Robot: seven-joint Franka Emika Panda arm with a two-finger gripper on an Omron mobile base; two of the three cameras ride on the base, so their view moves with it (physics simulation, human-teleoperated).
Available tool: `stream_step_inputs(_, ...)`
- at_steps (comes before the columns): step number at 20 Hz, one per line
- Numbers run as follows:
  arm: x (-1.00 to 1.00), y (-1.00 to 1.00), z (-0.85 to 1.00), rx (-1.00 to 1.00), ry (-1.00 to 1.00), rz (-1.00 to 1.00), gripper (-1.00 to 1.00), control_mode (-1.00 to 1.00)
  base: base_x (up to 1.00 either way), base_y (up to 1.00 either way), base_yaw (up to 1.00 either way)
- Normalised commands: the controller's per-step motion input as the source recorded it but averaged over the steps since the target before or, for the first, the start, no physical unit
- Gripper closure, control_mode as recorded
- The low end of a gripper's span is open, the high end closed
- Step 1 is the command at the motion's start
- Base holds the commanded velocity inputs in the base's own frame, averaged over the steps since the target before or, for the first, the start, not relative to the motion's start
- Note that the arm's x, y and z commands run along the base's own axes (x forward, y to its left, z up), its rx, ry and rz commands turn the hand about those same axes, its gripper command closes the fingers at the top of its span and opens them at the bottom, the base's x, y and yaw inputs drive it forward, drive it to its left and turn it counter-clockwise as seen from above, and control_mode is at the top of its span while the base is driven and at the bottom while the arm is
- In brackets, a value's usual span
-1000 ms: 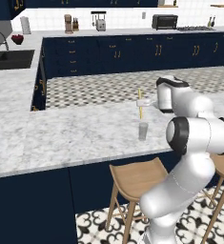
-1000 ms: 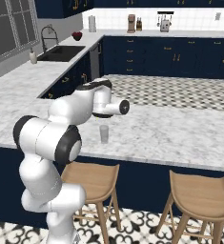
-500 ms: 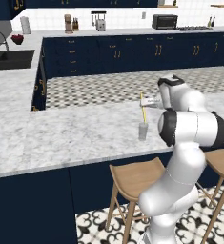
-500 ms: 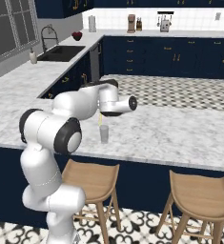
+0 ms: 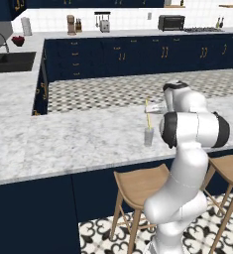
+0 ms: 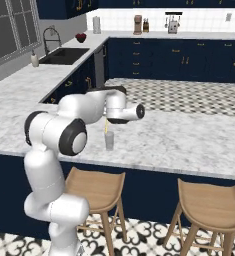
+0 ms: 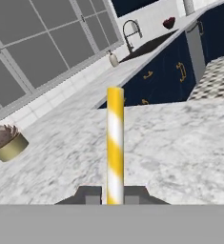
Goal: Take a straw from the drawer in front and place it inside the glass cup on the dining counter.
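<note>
Left base view
arm: rises from the lower right and bends over the near edge of the dining tabletop
tool: at the end of the white hand, just right of the straw's upper part; its tips are too small here to tell how they stand
straw: a thin yellow stick, nearly upright, its lower end at the mouth of the glass cup; whether it is already inside I cannot tell
glass cup: stands upright on the tabletop near its near edge, just left of the arm's dark elbow joint
stool: wooden, on the floor below the tabletop's near edge

Right base view
arm: comes from the lower left, the hand lying level above the tabletop
straw: a short yellow piece shows below the hand, right above the glass cup
glass cup: on the tabletop, directly under the hand

Hand view
tool: two dark tips clamped together on the straw at its upper part
straw: yellow with pale stripes, standing straight up between the tips
plant pot: small tan pot at the left on the marble
sink tap: far, at the top
</note>
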Motion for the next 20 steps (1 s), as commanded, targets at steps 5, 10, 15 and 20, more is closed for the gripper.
stream_step_inputs(5,0.25,0.0,-0.19,0.0,-0.02,0.0,1.0,-1.0,0.0,0.0,0.0)
stream_step_inputs(10,0.15,0.0,-0.13,0.0,0.0,0.0,1.0,-1.0,0.0,0.0,0.0)
stream_step_inputs(15,0.37,0.0,-0.03,0.0,0.0,0.0,1.0,-1.0,0.0,0.0,0.0)
stream_step_inputs(20,0.09,-0.02,-0.04,0.0,0.0,0.0,1.0,-1.0,0.0,0.0,0.0)
